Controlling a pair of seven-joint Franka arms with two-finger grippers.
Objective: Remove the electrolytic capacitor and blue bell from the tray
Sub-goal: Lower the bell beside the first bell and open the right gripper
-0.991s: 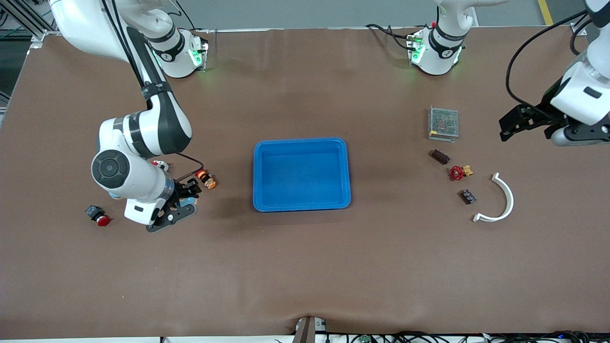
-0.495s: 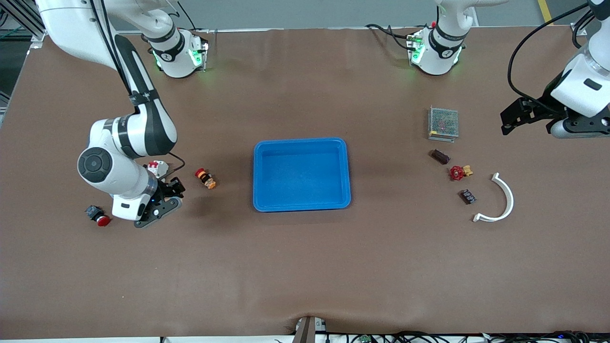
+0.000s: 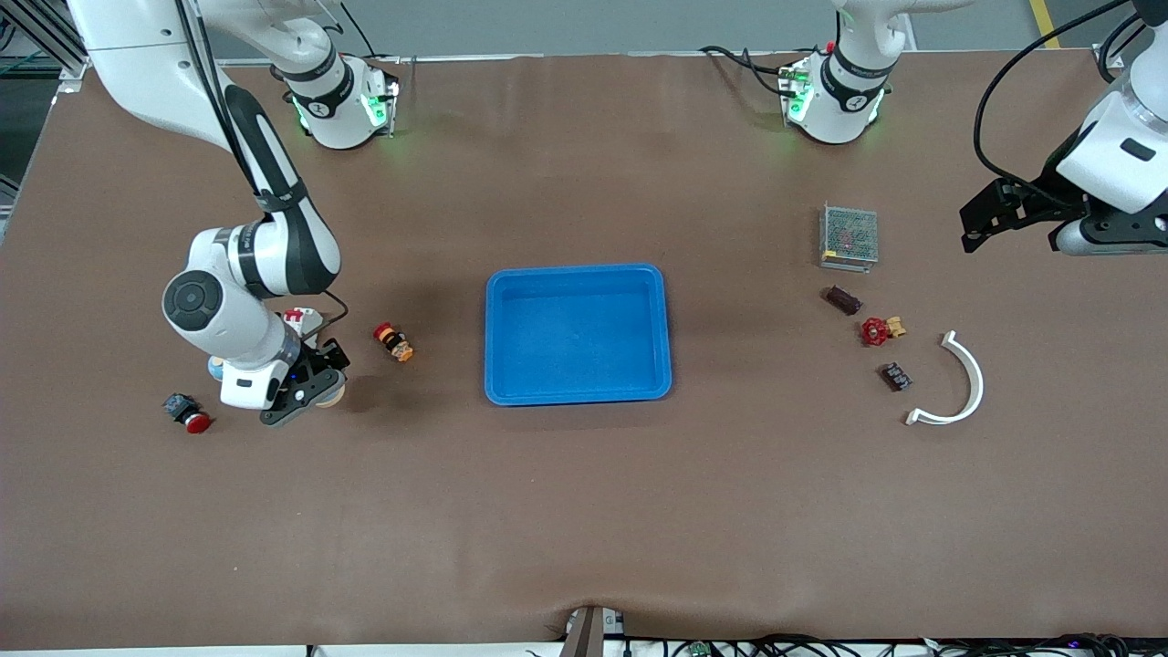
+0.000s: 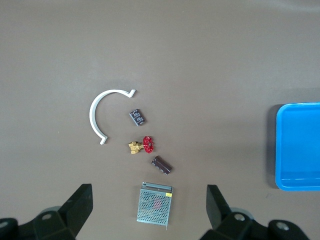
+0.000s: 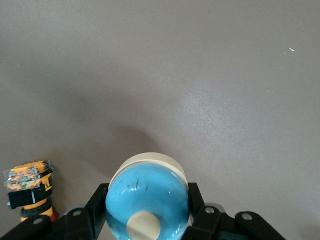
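A blue bell (image 5: 147,195) with a cream base is clamped between the fingers (image 5: 99,197) of my right gripper (image 5: 147,200), which is shut on it. In the front view this gripper (image 3: 306,397) hangs low over the table between the red push button (image 3: 189,417) and the blue tray (image 3: 577,274), and the bell's cream rim (image 3: 332,393) peeks out. The capacitor (image 3: 843,299), a dark brown cylinder, lies on the table near the left arm's end, also in the left wrist view (image 4: 162,164). My left gripper (image 3: 981,224) waits open, high above that end (image 4: 148,200).
Around the capacitor lie a metal mesh box (image 3: 849,237), a red valve (image 3: 876,330), a small dark component (image 3: 895,376) and a white curved piece (image 3: 967,383). An orange and red button (image 3: 394,342) and a white and red part (image 3: 299,318) lie beside the right gripper.
My right gripper has moved away from the tray toward the right arm's end of the table, still shut on the bell. The left gripper has drifted slightly upward.
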